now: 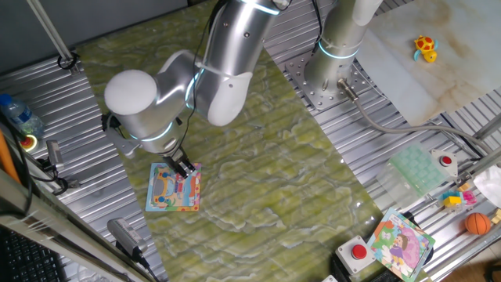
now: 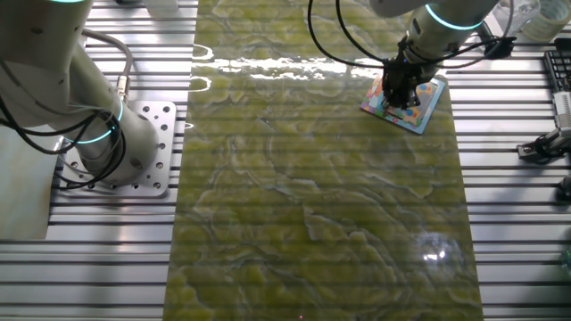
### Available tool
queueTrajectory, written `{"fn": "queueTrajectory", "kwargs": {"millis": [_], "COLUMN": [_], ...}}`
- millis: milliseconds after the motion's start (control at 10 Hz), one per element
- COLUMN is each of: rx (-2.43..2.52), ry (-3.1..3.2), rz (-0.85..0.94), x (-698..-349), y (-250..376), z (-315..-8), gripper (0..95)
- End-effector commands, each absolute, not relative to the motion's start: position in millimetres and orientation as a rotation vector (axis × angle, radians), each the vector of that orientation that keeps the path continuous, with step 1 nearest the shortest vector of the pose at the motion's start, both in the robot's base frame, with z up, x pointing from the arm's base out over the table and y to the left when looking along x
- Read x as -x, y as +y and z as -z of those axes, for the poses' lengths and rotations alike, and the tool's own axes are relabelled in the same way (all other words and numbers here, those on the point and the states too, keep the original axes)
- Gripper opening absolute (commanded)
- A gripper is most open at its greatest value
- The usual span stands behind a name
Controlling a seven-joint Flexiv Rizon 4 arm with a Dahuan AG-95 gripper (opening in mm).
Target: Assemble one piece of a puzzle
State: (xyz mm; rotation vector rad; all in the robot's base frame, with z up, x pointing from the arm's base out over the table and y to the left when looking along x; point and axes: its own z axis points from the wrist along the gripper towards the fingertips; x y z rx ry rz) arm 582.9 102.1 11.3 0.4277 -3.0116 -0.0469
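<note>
1. Blue bottle (image 1: 19, 113) at far left on the metal slats, well apart from the work, not involved.
2. The puzzle (image 1: 160, 192) lies flat on the green mat (image 1: 266, 180), near its left edge in one fixed view; light-blue border, orange/pink picture.
3. Gripper (image 1: 185, 167) is down over the puzzle's upper right part, tips at or just above the board. In the other fixed view the gripper (image 2: 399, 91) covers the board's middle.
4. Finger gap: cannot tell, too small and dark. The piece is not visible; may be between the tips or already seated.
5. Handling guess: the piece is tiny, thin, light and stiff, so pinch it by its edges; it could slip or tilt. The board is light and may slide if pushed.
6. Second board (image 1: 401, 243) with purple cartoon at far right, unused.
</note>
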Motion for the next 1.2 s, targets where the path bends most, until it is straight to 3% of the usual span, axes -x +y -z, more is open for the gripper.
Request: {"fn": "queueTrajectory", "kwargs": {"millis": [100, 800, 1200], "rx": [-0.43, -0.432, -0.49], "ry": [-3.011, -3.01, -3.011], "rz": [0.041, 0.042, -0.011], "x": [-580, -581, -604], "y": [100, 106, 107], "z": [-10, -23, -41], "gripper": [0.0, 0.0, 0.0]}}
